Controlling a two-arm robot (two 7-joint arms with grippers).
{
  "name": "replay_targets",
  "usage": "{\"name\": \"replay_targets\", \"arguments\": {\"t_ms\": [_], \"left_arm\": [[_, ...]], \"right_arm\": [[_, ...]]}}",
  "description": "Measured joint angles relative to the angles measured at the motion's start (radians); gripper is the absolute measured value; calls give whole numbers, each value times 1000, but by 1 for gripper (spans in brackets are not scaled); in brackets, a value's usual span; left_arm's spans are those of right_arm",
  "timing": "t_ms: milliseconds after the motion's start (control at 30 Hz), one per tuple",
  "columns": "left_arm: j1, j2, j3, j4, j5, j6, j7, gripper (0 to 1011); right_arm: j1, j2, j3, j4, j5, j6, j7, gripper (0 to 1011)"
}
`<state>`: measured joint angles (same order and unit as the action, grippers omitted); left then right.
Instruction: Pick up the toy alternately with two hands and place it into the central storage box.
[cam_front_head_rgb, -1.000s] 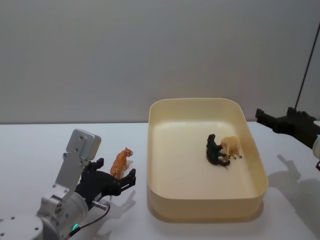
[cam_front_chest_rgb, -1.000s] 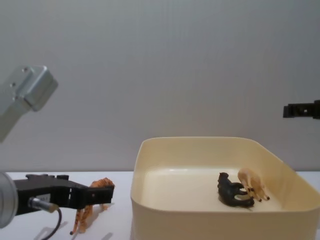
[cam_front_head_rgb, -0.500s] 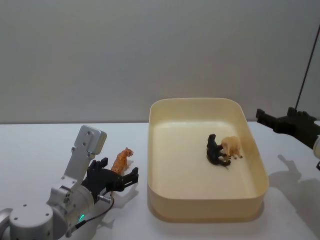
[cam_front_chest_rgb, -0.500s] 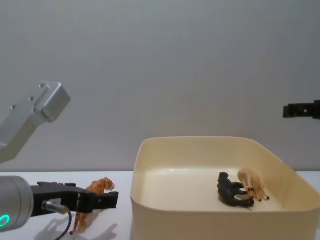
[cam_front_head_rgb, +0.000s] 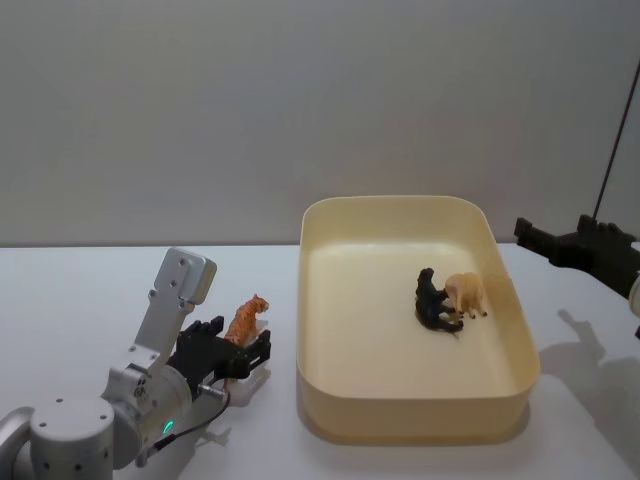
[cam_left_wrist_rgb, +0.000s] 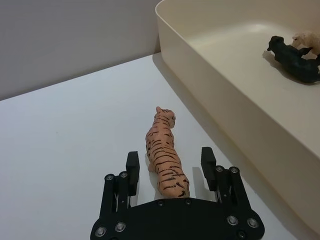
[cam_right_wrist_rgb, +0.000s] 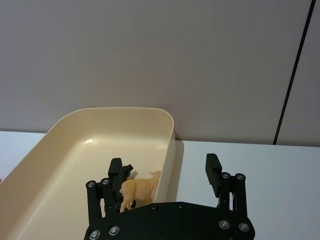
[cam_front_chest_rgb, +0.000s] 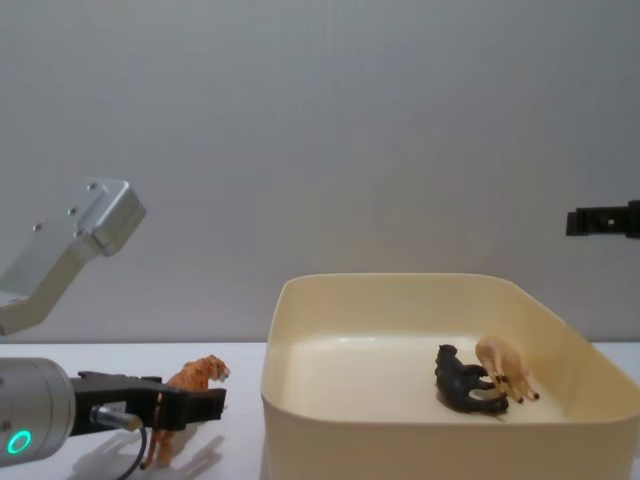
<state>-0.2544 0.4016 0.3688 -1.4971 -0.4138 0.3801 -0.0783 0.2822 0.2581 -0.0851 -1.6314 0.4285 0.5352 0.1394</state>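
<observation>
So the white table (cam_front_head_rgb: 80, 290) has the big cream storage box (cam_front_head_rgb: 414, 423) sitting right of centre, and inside it a black toy animal (cam_front_head_rgb: 432, 302) is lying up against a tan one (cam_front_head_rgb: 465, 293). The left gripper (cam_left_wrist_rgb: 169, 166) is low on the table just left of the box, fingers (cam_left_wrist_rgb: 132, 166) spread open on either side of the orange tiger toy's (cam_left_wrist_rgb: 164, 156) back end, not squeezing it. The right gripper (cam_right_wrist_rgb: 164, 172) hangs open above the table, off to the box's right.

orange striped tiger (cam_left_wrist_rgb: 165, 160), cream box (cam_front_head_rgb: 410, 420), seemingly black toy (cam_front_head_rgb: 432, 303)
</observation>
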Motion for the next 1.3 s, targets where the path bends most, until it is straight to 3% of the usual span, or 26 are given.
{"name": "replay_targets", "arguments": {"t_ms": [67, 400, 533, 933, 1300], "left_arm": [[-2, -1, 0, 3, 1, 0, -1, 728], [-10, -7, -1, 17, 4, 1, -4, 380], [-11, -8, -2, 19, 5, 1, -5, 296], [-14, -7, -6, -1, 28, 16, 14, 296], [-51, -9, -25, -61, 71, 25, 41, 296]], "right_arm": [[0, 0, 0, 0, 0, 0, 0, 1001], [0, 0, 0, 0, 0, 0, 0, 1001], [0, 0, 0, 0, 0, 0, 0, 1001], [0, 0, 0, 0, 0, 0, 0, 1001], [0, 0, 0, 0, 0, 0, 0, 1001]]}}
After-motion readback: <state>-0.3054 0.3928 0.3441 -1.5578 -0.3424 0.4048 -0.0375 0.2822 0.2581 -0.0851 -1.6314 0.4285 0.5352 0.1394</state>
